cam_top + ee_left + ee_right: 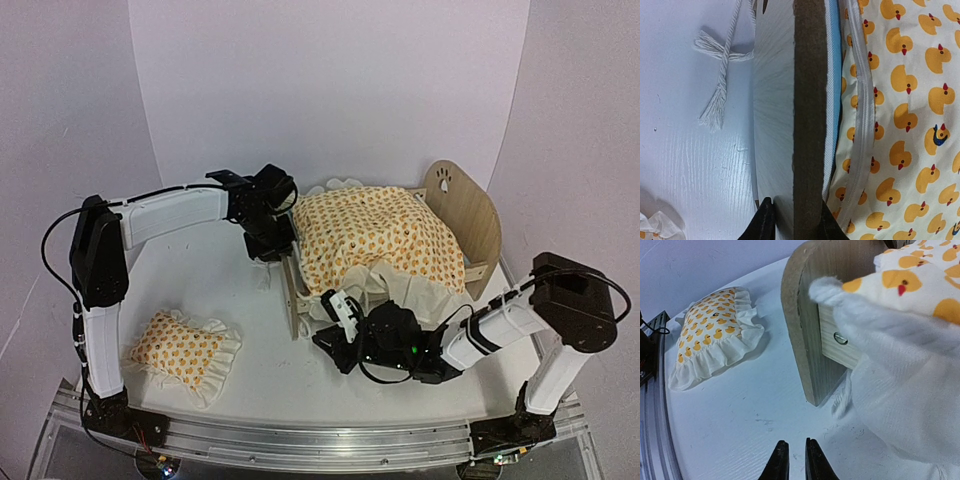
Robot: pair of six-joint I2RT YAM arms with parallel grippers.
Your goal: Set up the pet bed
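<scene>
The pet bed (472, 215) stands at the back middle of the table, its headboard to the right and its low footboard (291, 298) to the left. An orange duck-print blanket (375, 235) covers it and hangs over the near side. My left gripper (796, 223) is shut on the footboard's top edge (810, 100), and the blue-striped mattress (833, 100) shows just beside that edge. My right gripper (796, 460) hovers low over the table in front of the footboard's near corner (800, 315), with its jaws nearly together and nothing between them.
A small ruffled pillow (180, 347) in the same print lies on the table at the front left, also visible as the pillow (715, 340) in the right wrist view. A white tassel cord (720, 75) lies on the table beside the footboard. The blanket's white underside (900, 390) hangs down to the right of my right gripper.
</scene>
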